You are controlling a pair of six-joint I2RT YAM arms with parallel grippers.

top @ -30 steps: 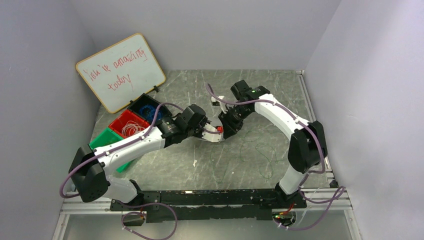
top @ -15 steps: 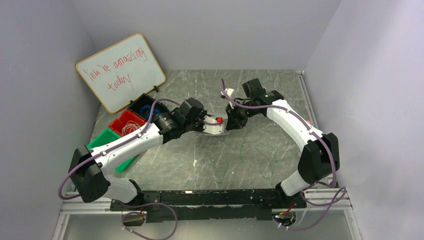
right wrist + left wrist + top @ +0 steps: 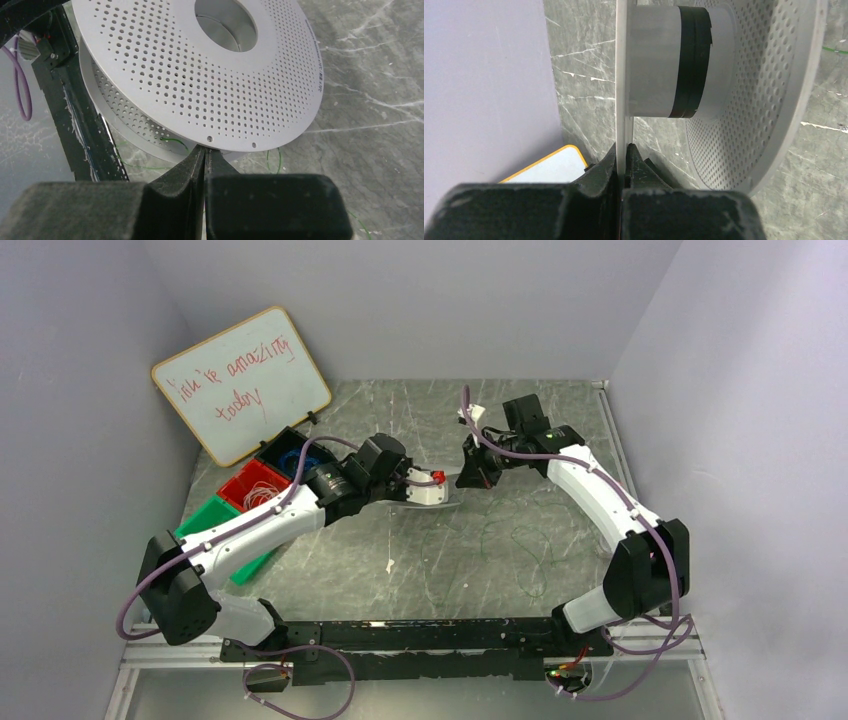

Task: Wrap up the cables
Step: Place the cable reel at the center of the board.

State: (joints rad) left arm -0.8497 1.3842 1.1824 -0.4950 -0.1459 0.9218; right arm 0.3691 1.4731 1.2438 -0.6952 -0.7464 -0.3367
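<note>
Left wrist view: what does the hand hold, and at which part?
The left hand holds the grey perforated plastic spool, pinched at the edge of one flange.

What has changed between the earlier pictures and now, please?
The right hand drew back to the right, away from the left hand, and closed; whether it pinches the green cable is unclear. The left hand stays shut on the reel; the bins stay put.

Grey dot-perforated spool (image 3: 150,75), dark-green cables (image 3: 520,555), grey white-veined table (image 3: 400,560)

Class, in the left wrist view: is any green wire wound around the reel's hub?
No, the hub carries only a black band.
</note>
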